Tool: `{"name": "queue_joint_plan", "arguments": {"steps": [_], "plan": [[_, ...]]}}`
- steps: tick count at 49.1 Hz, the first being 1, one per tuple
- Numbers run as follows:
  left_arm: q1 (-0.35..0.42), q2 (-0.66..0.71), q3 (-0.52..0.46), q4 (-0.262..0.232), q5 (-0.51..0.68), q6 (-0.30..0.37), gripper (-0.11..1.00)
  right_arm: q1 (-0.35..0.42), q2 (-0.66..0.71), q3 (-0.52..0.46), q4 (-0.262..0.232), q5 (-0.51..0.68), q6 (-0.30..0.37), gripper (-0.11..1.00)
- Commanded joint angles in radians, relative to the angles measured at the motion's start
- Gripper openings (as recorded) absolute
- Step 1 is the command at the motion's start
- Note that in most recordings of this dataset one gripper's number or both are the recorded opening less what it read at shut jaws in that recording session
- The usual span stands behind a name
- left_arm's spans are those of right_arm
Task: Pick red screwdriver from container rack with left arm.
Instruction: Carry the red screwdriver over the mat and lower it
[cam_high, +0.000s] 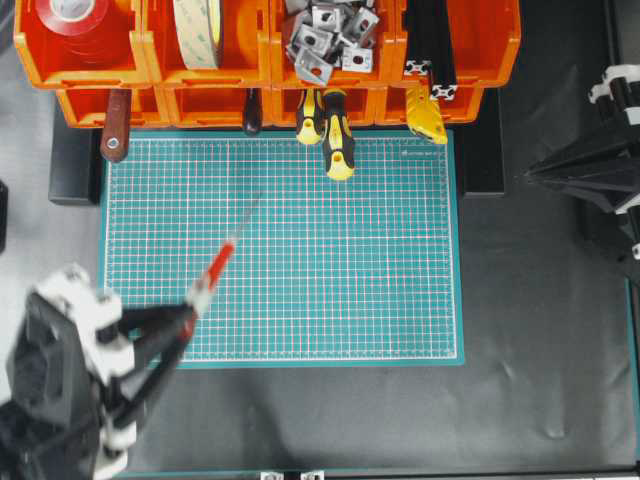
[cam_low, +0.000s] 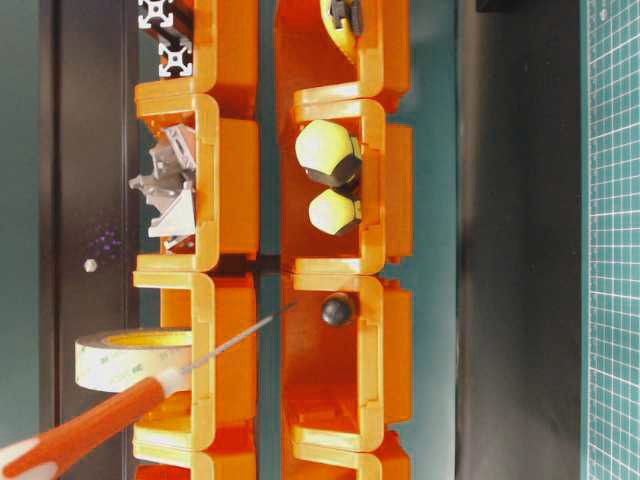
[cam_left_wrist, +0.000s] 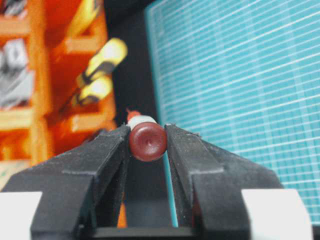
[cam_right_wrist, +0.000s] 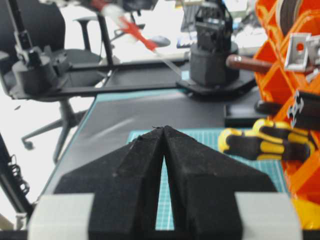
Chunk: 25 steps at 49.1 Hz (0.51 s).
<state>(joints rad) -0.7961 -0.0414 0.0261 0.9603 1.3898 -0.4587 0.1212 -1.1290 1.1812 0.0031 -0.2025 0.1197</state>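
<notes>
In the overhead view the left hand (cam_high: 190, 318) sits at the lower left corner of the green cutting mat (cam_high: 350, 280), clenched on the handle end of the red screwdriver (cam_high: 215, 270), whose thin shaft points up and right over the mat, well apart from the container rack (cam_high: 265, 60) along the top edge. 2 yellow-and-black screwdrivers (cam_high: 335, 135) hang from the rack's lower row onto the mat, and the right hand (cam_high: 522, 177) rests at the right of the mat. At table level the red screwdriver (cam_low: 95, 420) crosses in front of the orange bins (cam_low: 340, 340), beside a roll of tape (cam_low: 130, 355). From the left wrist, both fingers (cam_left_wrist: 100, 165) press the dark red cap (cam_left_wrist: 147, 141). From the right wrist, the right hand (cam_right_wrist: 164, 131) is closed on nothing, tips together above the counter (cam_right_wrist: 115, 120).
</notes>
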Motion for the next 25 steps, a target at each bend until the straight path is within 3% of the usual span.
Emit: {"name": "queue_joint_plan", "arguments": {"steps": [1,12,25], "plan": [[0.000,0.000,0.000,0.006,-0.055,0.006,0.25,0.003,-0.012,-0.046,0.008,0.020,0.020,0.00],[0.097,-0.009,0.126,0.006,-0.299,0.018,0.25,0.003,-0.041,-0.061,0.015,0.031,0.115,0.00],[0.239,-0.009,0.273,0.008,-0.509,0.071,0.25,-0.003,-0.043,-0.063,0.017,0.067,0.160,0.00]]}}
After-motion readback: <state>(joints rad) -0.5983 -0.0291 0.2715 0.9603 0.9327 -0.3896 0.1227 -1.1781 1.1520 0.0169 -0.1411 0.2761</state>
